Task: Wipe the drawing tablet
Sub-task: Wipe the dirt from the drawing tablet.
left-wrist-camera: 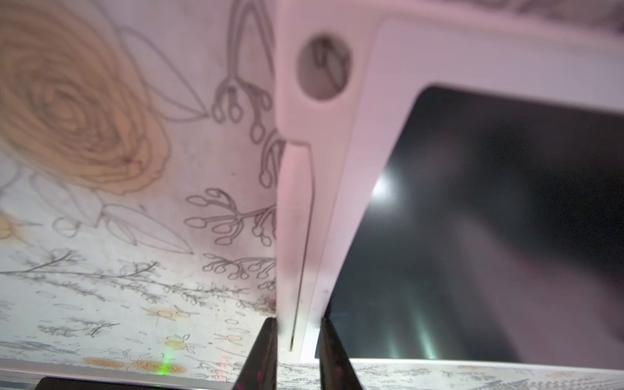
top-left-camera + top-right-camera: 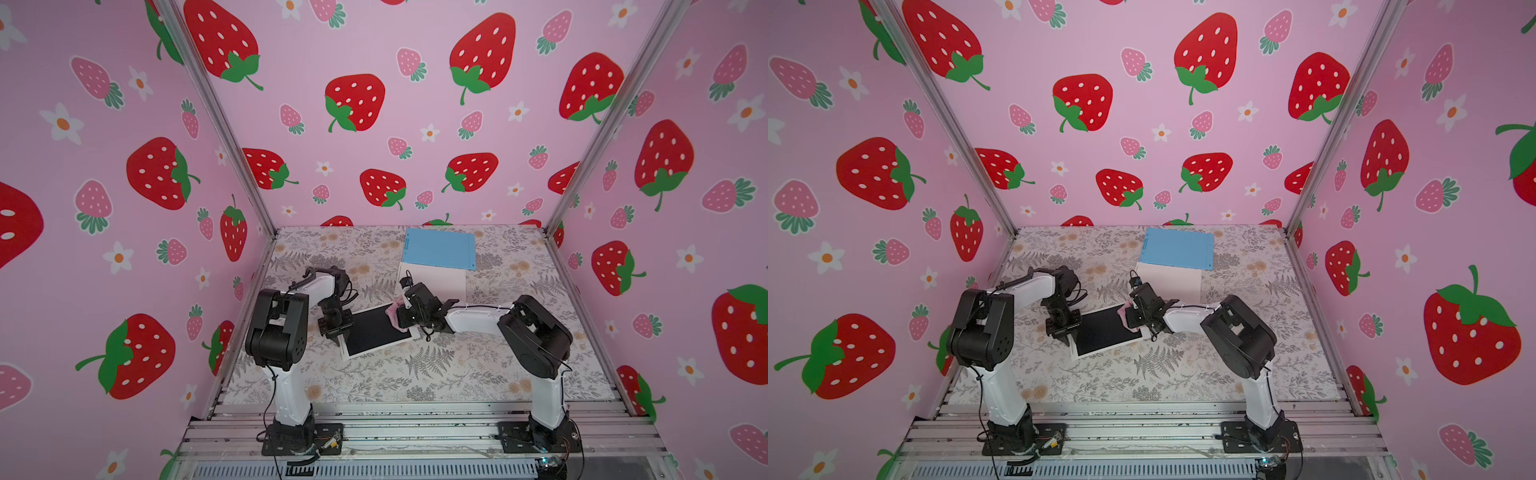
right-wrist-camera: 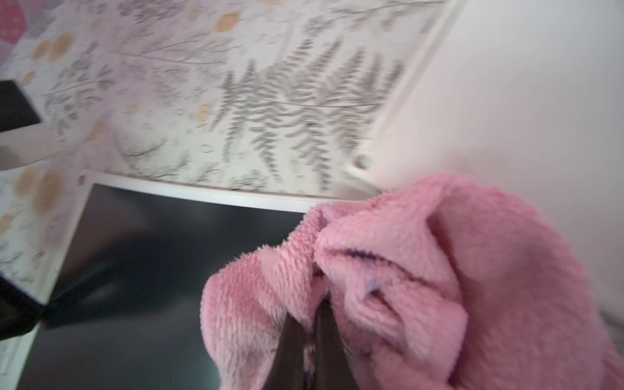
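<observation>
No brand, label or readable writing shows on anything here; the only print is the botanical pattern of the table cover and the strawberries on the walls.

By count: three flat boards, one cloth, two arms. The drawing tablet (white frame, black screen, lying flat and turned at an angle) sits on the table between the two grippers. Just beyond its right end toward the back wall lies a white board, and a blue board overlaps that one's far edge. In the right wrist view a corner of the white board lies just beside the tablet's frame.

The left gripper stands at the tablet's left edge, its two dark fingers pinched on the white border strip of the frame, one finger on the table side and the other at the margin of the screen. A round hole shows in the frame corner further along that edge. In both top views this gripper points down at that edge.

The right gripper is clamped on one fluffy pink cloth, which bunches around its fingers and rests at the tablet's right end, over the screen's corner and the frame there. In a top view the cloth peeks out beside the gripper body, touching the tablet.
</observation>
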